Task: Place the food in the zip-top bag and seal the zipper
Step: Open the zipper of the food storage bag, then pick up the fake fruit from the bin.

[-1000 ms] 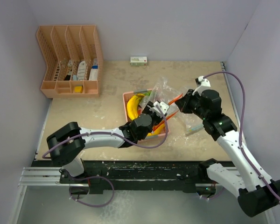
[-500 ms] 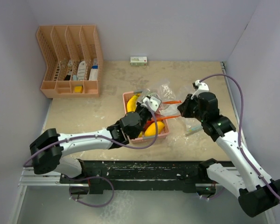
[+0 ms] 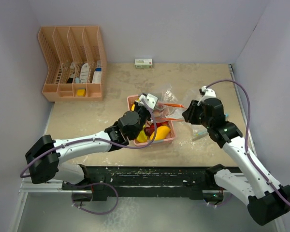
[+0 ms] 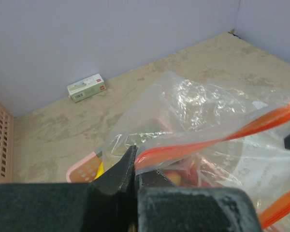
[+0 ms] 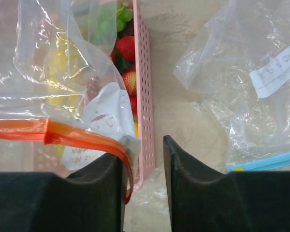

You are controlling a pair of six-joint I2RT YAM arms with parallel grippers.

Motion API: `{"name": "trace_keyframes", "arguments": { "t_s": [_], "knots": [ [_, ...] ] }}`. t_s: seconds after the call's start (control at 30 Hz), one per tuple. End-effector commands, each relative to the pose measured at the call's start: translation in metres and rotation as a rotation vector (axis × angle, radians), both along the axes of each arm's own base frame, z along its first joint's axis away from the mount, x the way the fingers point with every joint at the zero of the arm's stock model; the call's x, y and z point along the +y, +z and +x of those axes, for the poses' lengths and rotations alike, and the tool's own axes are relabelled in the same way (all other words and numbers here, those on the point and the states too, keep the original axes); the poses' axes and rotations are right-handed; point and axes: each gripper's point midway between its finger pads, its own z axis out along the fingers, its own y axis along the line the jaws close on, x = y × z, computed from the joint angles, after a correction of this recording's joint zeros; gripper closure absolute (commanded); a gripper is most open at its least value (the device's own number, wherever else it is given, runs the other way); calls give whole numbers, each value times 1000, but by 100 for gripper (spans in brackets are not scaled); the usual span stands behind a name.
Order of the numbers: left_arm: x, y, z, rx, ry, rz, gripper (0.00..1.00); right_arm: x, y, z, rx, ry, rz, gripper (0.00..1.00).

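The left fingers (image 3: 155,106) are pressed together on the bag (image 3: 168,96). They pinch its orange strip (image 4: 217,135) at the end nearer the left arm. The right fingers (image 3: 184,116) stand apart. The strip's other end curls against the inner face of one of them, and only the desk (image 3: 87,116) and the basket (image 5: 145,96) wall show through the gap. The bag hangs stretched between the two arms, its clear film bunched up behind the strip.

The food (image 5: 129,79) lies in the pink basket, directly under the bag and below both sets of fingers. Strawberries and green pieces lie along the basket wall in the right wrist view. From above, a mango (image 3: 160,133) and a yellow-green fruit sit at its near side. More yellow and red shows through the film. Whether any of it is inside the bag I cannot tell.

The basket sits mid-desk. Just right of it, under the right arm, a second bag (image 5: 241,72) with a white label and a blue strip lies flat, near the right fingers. Bare desk runs left of the basket, and behind the bag up to the back wall, where a small box (image 4: 87,88) lies. An organizer (image 3: 72,63) stands in the back-left corner, well apart. Walls close the desk at the back and on both sides, and the right arm runs near the right one.
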Motion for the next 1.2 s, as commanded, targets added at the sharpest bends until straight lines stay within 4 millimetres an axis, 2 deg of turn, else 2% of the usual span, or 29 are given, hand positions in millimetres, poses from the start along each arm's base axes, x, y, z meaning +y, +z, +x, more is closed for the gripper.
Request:
{"name": "trace_keyframes", "arguments": {
  "t_s": [0.0,0.07,0.13,0.27,0.33,0.43,0.57,0.67,0.8,0.87,0.97,1.17],
  "knots": [
    [36,66,15,-98,138,-180,100,15,26,-5,-126,141,68,55],
    [34,66,15,-99,129,-177,100,33,59,-10,-234,235,150,44],
    [34,66,14,-100,126,-172,100,47,92,-21,-327,328,214,41],
    [47,80,11,-119,149,-176,100,60,135,-46,-447,464,271,30],
    [59,94,6,-138,169,-181,100,65,152,-59,-505,525,299,23],
    [76,110,0,-149,197,-185,100,73,173,-79,-579,615,357,22],
    [104,126,-11,-158,250,-184,100,79,186,-96,-619,698,397,21],
    [131,133,-18,-159,359,-128,100,78,182,-90,-603,670,400,20],
    [158,119,-21,-129,539,-24,100,80,148,-59,-477,588,376,23],
    [159,98,-20,-90,568,13,100,82,126,-43,-402,553,371,27],
    [164,54,-17,-24,631,62,100,83,92,-19,-300,488,349,32],
    [180,-14,-2,116,687,71,100,98,48,17,-180,408,271,34]
  ]
}}
